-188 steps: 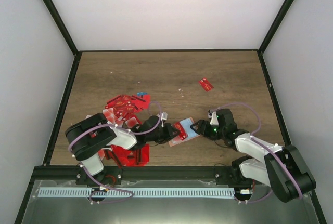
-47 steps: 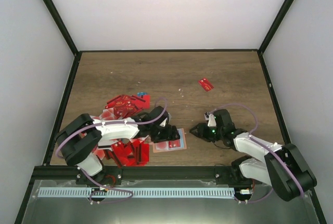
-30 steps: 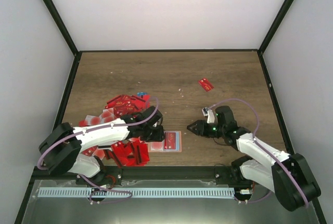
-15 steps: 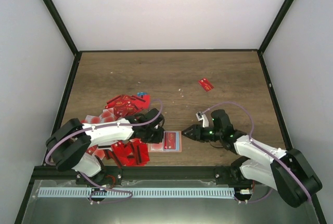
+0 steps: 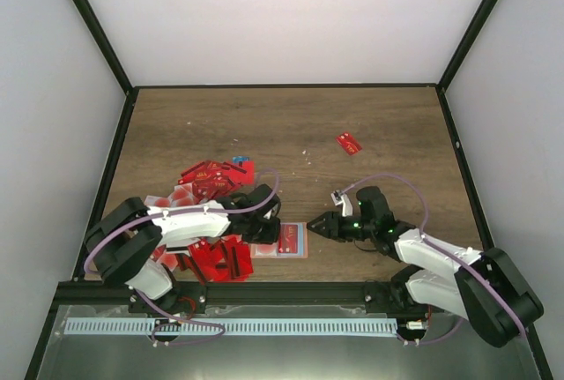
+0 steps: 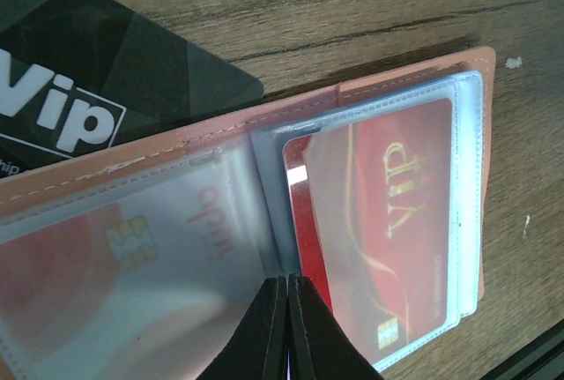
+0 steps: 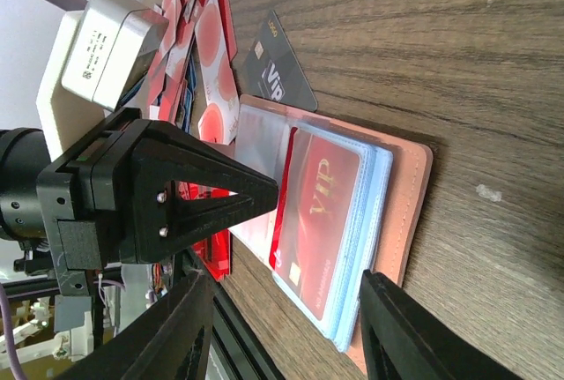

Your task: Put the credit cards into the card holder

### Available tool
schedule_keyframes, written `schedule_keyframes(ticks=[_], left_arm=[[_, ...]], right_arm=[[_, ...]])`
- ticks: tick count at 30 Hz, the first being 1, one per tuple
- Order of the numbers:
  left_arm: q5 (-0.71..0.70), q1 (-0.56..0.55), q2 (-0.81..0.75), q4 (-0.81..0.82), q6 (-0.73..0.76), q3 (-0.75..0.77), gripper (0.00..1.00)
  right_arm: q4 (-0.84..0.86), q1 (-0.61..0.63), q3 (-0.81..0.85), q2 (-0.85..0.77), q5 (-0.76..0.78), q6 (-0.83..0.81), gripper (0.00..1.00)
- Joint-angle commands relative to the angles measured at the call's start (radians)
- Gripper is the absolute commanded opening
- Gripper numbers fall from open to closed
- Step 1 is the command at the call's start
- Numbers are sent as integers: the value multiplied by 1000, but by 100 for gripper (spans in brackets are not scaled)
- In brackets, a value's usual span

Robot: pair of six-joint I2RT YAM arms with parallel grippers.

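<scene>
- Lying open on the bench (image 5: 291, 124) at the lower centre of the overhead frame, the card holder (image 5: 293, 240) already shows red cards in two clear sleeves (image 6: 264, 248), one in each half.
- The left gripper (image 6: 287, 285) has its fingers clenched together, tips on the sleeves at the fold; whether they pinch any plastic I cannot tell.
- The right gripper (image 5: 314, 227) hovers just beside the holder's right edge, fingers spread and empty.
- Most credit cards lie outside: a red heap (image 5: 211, 179) left of the holder, a black card (image 6: 106, 71) touching its edge, and a lone red card (image 5: 349, 143) well apart toward the upper right.
- By that count, the task looks barely begun.
</scene>
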Motion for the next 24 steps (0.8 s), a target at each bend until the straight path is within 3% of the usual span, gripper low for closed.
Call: schedule_keyframes(ticks=[1, 24], left_arm=[[18, -4, 21, 21, 21, 3, 4], [-42, -38, 135, 30, 18, -2, 4]], right_arm=[[29, 13, -6, 14, 1, 1, 48], [90, 123, 22, 131, 50, 35, 47]])
